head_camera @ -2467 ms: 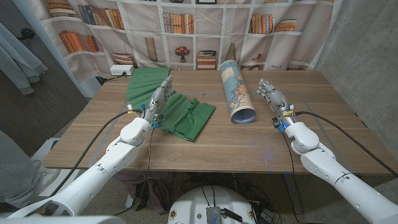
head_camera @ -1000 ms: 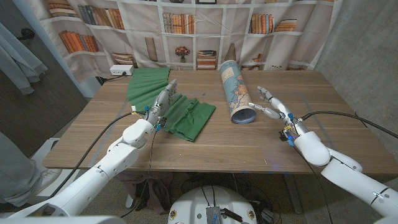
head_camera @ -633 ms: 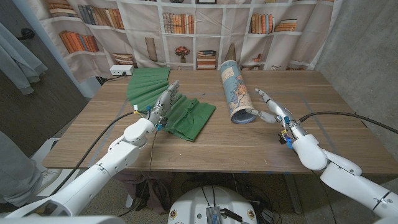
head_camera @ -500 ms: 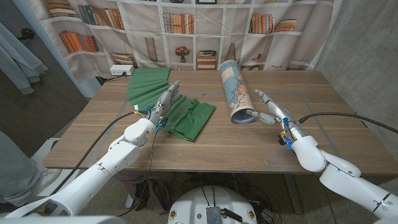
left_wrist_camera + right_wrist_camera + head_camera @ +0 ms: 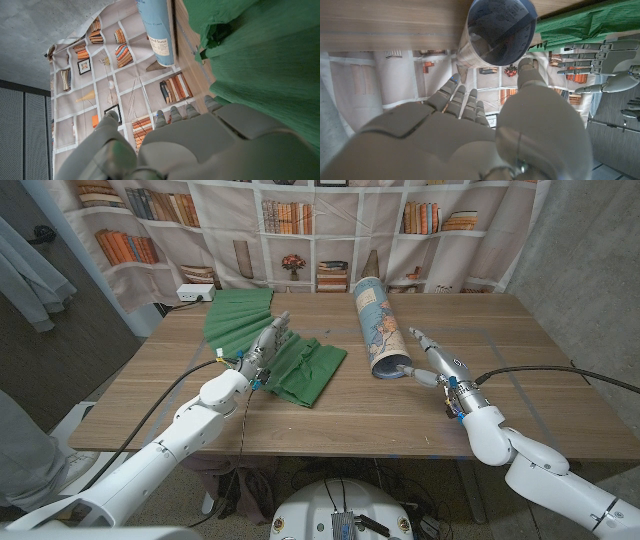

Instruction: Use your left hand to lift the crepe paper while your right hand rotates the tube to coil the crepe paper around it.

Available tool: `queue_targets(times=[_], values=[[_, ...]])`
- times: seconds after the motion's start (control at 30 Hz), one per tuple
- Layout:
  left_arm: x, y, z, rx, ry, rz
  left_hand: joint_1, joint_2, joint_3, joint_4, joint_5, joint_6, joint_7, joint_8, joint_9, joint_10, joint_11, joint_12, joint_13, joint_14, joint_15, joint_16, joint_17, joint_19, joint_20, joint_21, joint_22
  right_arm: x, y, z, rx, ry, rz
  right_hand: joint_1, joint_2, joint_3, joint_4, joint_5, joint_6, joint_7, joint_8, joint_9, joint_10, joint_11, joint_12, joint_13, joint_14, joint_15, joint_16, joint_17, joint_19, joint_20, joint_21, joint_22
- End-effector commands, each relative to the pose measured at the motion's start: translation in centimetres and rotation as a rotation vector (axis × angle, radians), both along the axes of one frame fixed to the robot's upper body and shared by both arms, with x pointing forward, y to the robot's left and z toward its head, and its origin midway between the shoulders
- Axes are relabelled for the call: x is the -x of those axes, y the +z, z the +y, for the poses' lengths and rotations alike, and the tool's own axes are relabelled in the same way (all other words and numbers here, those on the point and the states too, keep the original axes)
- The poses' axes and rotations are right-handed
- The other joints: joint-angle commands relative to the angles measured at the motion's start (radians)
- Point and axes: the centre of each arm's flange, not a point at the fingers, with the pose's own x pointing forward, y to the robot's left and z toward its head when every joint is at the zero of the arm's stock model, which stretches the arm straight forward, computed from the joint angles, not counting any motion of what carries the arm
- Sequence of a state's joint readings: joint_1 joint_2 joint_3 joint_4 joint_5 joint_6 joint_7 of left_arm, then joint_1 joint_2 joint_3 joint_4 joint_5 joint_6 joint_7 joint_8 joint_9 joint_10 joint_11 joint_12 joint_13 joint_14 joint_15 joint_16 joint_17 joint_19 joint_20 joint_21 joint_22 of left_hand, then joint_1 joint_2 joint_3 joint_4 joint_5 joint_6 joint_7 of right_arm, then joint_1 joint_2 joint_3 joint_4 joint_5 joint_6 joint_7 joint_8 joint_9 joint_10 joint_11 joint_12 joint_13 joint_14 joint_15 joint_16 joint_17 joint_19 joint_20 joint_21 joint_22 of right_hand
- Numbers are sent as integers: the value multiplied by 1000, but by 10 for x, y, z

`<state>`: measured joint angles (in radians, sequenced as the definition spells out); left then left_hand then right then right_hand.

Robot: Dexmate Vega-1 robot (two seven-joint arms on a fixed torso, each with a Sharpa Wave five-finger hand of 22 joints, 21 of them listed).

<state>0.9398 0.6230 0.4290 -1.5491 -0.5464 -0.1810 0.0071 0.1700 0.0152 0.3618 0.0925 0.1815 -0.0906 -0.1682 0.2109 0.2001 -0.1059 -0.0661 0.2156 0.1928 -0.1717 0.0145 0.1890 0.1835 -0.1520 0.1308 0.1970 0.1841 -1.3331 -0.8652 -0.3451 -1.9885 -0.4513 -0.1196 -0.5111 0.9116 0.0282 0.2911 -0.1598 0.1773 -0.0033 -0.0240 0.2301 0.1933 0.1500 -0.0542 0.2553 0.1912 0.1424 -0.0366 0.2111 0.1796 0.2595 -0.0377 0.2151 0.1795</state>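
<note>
clearly, the tube (image 5: 382, 327) is laid on the wooden surface (image 5: 330, 415) with its long axis running away from the robot, its open near end turned toward the right hand (image 5: 432, 360). this hand is placed just beside that near end, on the tube's right side, with its fingers spread and nothing held; whether the thumb already touches the rim cannot be told. in the right wrist view the round mouth of the tube (image 5: 499, 31) is seen directly beyond the fingertips. the crepe paper (image 5: 280, 350) is spread in green folds to the left of the tube, apart from it. the left hand (image 5: 263, 346) is set over the paper's near part, fingers extended and nothing lifted yet. the tube is therefore judged nearer to the right hand.
</note>
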Motion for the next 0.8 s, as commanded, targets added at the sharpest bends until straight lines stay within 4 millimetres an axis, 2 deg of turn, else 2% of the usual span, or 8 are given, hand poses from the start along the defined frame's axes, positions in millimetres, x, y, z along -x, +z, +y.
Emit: queue_targets(times=[0.03,0.17,0.37,0.43,0.47,0.7,0.77,0.8], values=[[1,3,-1,-2,-2,3,5,4,2,-9,2,13,-1,7,2,8,-2,9,3,-29,5,5,4,8,1,10,1,-8,-12,8,22,-82,-74,16,1,-4,5,-1,24,-2,8,2,21,-2,9,4,25,-110,7,4,22,-51,12,3],[1,2,-3,-3,-7,6,6,4,2,-10,2,18,-2,9,2,9,-2,9,3,-29,4,5,3,8,1,10,1,-11,-13,11,47,-104,-86,-6,-12,-24,17,-2,51,1,12,2,54,8,19,6,57,-111,15,9,36,-49,14,6],[1,-3,-9,1,-25,19,6,4,2,-10,2,26,0,11,2,10,-3,9,3,-29,4,4,4,9,1,10,1,-16,-16,13,61,-131,-85,-26,-17,-39,27,0,105,-5,27,3,47,23,14,8,52,-101,10,13,48,-42,16,8],[2,-5,-10,-2,-30,21,6,4,1,-10,1,29,-1,11,2,11,-2,9,3,-28,5,4,3,9,2,10,1,-20,-19,14,61,-127,-78,-27,-17,-45,28,1,108,-4,22,3,46,24,12,9,59,-96,10,14,90,-4,30,8],[1,-5,-10,-2,-31,22,6,4,1,-10,1,30,0,12,2,13,0,10,3,-29,5,4,4,9,2,10,1,-21,-20,14,62,-130,-78,-27,-17,-47,27,1,110,-2,21,3,46,25,12,9,63,-94,10,15,103,3,33,8],[2,-5,-9,-3,-30,23,5,3,0,-10,1,41,0,15,1,17,-3,10,3,-25,5,5,3,9,3,10,1,-30,-28,16,55,-149,-83,-23,-24,-56,23,3,112,18,14,3,68,33,18,9,100,-94,19,14,155,10,46,7],[3,-4,-9,-3,-29,22,5,3,0,-10,1,44,2,15,1,21,-3,12,3,-23,5,6,3,10,3,10,1,-32,-28,18,53,-148,-56,-25,-23,-58,24,2,112,12,12,3,72,30,19,9,106,-99,21,15,157,8,46,7],[3,-4,-9,-4,-28,22,5,3,-1,-10,1,49,2,17,1,23,-3,12,3,-19,5,7,3,12,4,11,1,-34,-28,18,48,-137,-32,-26,-23,-60,25,2,101,-2,6,3,60,30,13,9,105,-101,19,15,157,8,44,7]])
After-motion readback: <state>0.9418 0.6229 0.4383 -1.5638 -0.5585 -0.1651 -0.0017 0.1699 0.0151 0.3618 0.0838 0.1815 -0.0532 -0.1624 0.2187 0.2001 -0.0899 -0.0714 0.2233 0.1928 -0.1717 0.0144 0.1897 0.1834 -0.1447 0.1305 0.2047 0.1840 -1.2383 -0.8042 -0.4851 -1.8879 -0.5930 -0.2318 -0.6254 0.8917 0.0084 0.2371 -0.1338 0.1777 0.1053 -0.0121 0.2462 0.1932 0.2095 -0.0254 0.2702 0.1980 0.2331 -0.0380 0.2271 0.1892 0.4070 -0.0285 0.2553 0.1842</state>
